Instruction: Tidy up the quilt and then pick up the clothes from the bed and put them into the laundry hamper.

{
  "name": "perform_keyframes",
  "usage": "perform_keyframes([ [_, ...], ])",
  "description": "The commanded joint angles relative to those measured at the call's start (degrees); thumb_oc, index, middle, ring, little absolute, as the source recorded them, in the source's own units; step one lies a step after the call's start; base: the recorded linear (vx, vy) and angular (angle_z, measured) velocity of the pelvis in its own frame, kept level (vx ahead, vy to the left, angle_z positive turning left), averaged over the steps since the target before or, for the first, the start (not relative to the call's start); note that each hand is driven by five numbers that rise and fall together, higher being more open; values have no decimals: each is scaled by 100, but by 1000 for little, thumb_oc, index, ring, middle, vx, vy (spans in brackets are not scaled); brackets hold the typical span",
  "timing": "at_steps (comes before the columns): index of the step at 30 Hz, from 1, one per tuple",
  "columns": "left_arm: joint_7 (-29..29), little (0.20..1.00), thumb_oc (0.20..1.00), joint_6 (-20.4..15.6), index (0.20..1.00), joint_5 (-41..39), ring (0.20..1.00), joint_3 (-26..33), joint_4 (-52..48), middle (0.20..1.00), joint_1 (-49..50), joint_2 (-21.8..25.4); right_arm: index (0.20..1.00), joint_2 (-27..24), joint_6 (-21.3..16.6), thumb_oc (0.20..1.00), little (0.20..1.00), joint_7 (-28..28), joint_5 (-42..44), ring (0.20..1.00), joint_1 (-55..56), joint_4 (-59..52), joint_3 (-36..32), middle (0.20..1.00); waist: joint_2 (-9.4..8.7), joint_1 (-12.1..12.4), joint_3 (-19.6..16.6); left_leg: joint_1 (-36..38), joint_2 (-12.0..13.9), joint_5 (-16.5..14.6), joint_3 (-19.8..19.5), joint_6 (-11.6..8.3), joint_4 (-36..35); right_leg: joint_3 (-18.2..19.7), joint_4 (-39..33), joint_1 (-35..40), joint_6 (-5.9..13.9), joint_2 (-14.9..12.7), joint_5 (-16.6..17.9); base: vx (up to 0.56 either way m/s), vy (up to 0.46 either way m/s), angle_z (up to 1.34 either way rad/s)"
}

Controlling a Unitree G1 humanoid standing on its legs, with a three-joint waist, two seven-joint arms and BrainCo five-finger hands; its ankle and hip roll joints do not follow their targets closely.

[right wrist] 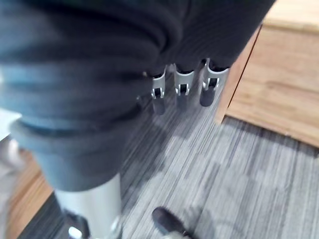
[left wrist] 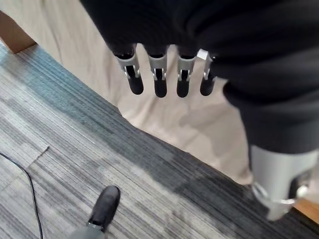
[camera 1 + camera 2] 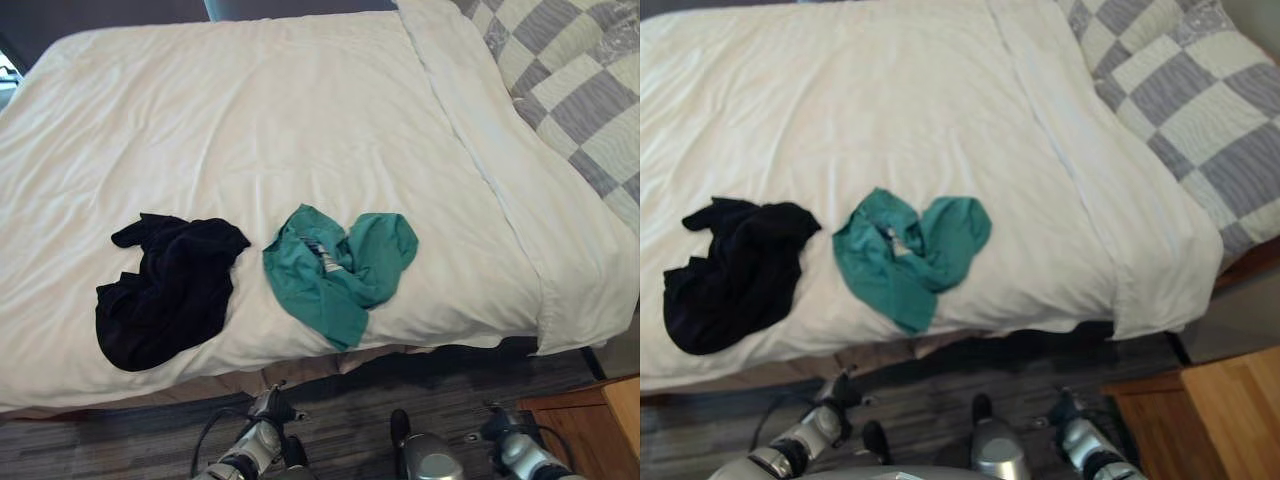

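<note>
White quilt [image 3: 250, 130] | green garment [image 3: 340, 265], black garment [image 3: 165, 290] beyond both hands | left hand [image 2: 159, 74], right hand [image 1: 182, 87] relaxed, empty

White quilt [image 3: 250, 130] under black garment [image 3: 165, 290], teal garment [image 3: 340, 265].

White quilt [image 3: 250, 130]: matt cloth, smooth, faint creases. Black garment [image 3: 165, 290] near bed's front edge: soft matt fabric, crumpled. Teal garment [image 3: 335, 265] beside it: thinner matt cloth, crumpled. Checked pillow [image 3: 570, 80] at far right corner: quilted woven cloth. Floor carpet [image 2: 99, 164]: rough, striped grey pile. Cabinet [image 1: 279, 84]: smooth wood, low sheen.
</note>
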Motion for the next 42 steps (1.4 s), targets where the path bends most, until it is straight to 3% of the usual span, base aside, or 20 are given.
perform_keyframes([
  [1,-8,1000,1000,-4,1000,217,1000,37,41,1000,-147,253,1000,81,-166,1000,1000,97,-335,1000,-317,-211,421,1000,-23,-22,293,60,36,-867,-258,-33,579,67,-214,132,652,-456,62,-59,218,-35],
  [2,-8,1000,1000,-4,1000,217,1000,37,41,1000,-147,253,1000,81,-166,1000,1000,97,-335,1000,-317,-211,421,1000,-23,-21,293,61,35,-867,-257,-33,579,68,-212,131,652,-456,61,-105,302,6],
  [3,-23,1000,1000,45,1000,275,1000,63,175,1000,-94,266,1000,69,-193,1000,1000,94,-300,1000,-312,-214,482,1000,12,-19,289,-12,-166,-783,-377,74,494,508,128,247,500,287,-465,-74,174,27],
  [4,-23,1000,1000,45,1000,276,1000,65,175,1000,-95,267,1000,70,-193,1000,1000,94,-300,1000,-314,-214,483,1000,12,-15,279,-25,-164,-770,-371,72,488,513,123,231,496,291,-453,-102,270,36],
  [5,-22,1000,1000,41,1000,283,1000,138,281,1000,23,216,1000,50,-221,1000,1000,95,-148,1000,-289,-205,471,1000,21,0,257,-15,-394,-793,-437,142,462,715,109,412,291,687,-712,-96,75,57],
  [6,16,1000,1000,9,1000,238,1000,255,306,1000,75,169,1000,56,-219,1000,1000,94,22,1000,-298,-227,407,1000,38,83,222,-207,-496,-846,-456,150,620,463,-477,680,222,459,-658,-92,77,55],
  [8,16,1000,1000,9,1000,238,1000,256,306,1000,75,168,1000,56,-219,1000,1000,94,22,1000,-298,-227,407,1000,39,77,222,-211,-495,-848,-461,150,625,458,-483,684,222,460,-655,-104,21,13],
  [9,47,1000,1000,-25,1000,1,1000,415,280,1000,157,43,1000,18,-187,1000,1000,91,177,1000,-364,-179,342,1000,112,127,351,-730,-502,-868,-361,2,1614,699,-1024,909,105,365,-651,-243,89,-4],
  [10,74,1000,1000,-10,1000,-128,1000,472,301,1000,138,-4,1000,-39,-160,1000,1000,46,222,1000,-406,-80,290,1000,118,197,445,-1019,-402,-683,-446,-200,2077,733,-1099,938,31,329,-607,-298,110,-13],
  [12,105,1000,1000,-17,1000,-223,1000,481,293,1000,179,-62,1000,-115,-120,1000,1000,37,198,1000,-376,-25,227,1000,84,135,426,-1088,63,-493,-183,-342,2272,560,-1195,925,53,151,-542,-149,96,-35],
  [13,107,1000,1000,-17,1000,-225,1000,477,291,1000,185,-66,1000,-119,-120,1000,1000,37,197,1000,-368,-26,226,1000,103,134,463,-1066,93,-543,-200,-355,2333,549,-1203,982,52,172,-555,-42,247,14],
  [14,62,1000,1000,-36,1000,-271,1000,484,245,1000,279,-156,1000,-158,-93,1000,1000,49,220,1000,-311,4,147,1000,164,10,303,-519,514,-542,276,-292,1635,405,-1185,932,176,39,-499,5,187,56],
  [15,62,1000,1000,-35,1000,-271,1000,483,244,1000,281,-158,1000,-160,-93,1000,1000,49,220,1000,-308,3,148,1000,159,20,314,-484,503,-530,292,-293,1605,416,-1186,946,178,34,-500,35,350,54],
  [16,12,1000,1000,-58,1000,-251,1000,485,225,1000,307,-148,1000,-163,-105,1000,1000,83,258,1000,-269,-23,98,1000,323,-28,109,-78,493,-439,199,-257,754,358,-1105,861,252,61,-531,39,208,17],
  [17,14,1000,1000,-47,1000,-242,1000,466,220,1000,308,-148,1000,-171,-115,1000,1000,92,257,1000,-235,-18,67,1000,363,-39,52,-7,449,-439,27,-264,563,340,-1109,859,274,64,-546,38,208,-4],
  [22,9,1000,1000,6,1000,-349,1000,482,165,1000,272,-87,1000,-137,-44,1000,1000,-37,520,1000,-66,131,-370,1000,420,-184,-2,147,258,-385,-117,-257,245,205,-889,800,363,-103,-454,-3,204,53],
  [29,822,1000,1000,-177,1000,-1043,1000,1753,5,1000,587,899,1000,-503,-158,1000,1000,-728,1494,1000,397,-341,-1880,1000,300,-219,-118,351,3,-435,-2,-143,-137,298,-755,669,627,-396,-200,3,123,11],
  [34,1562,1000,1000,-497,1000,-392,1000,2672,-2615,1000,1191,2210,1000,-1579,-420,1000,1000,-1507,741,1000,1374,-2873,-3179,1000,196,-275,-157,472,-69,-550,65,-131,-137,247,-895,797,812,-558,-34,-4,61,3],
  [38,1664,1000,1000,-673,1000,-104,1000,3119,-4113,1000,1063,2781,1000,-2189,-575,1000,1000,-1511,329,1000,1307,-4169,-3487,1000,155,-273,-202,507,-48,-572,63,-131,-137,236,-960,835,843,-589,-21,-6,-4,-5],
  [42,1618,1000,1000,-768,1000,-149,1000,3077,-4945,1000,570,2824,1000,-2454,-648,1000,1000,-1586,168,1000,759,-4909,-3361,1000,142,-263,-136,574,-21,-581,94,-125,-137,309,-951,831,804,-575,-79,-3,-21,-8],
])
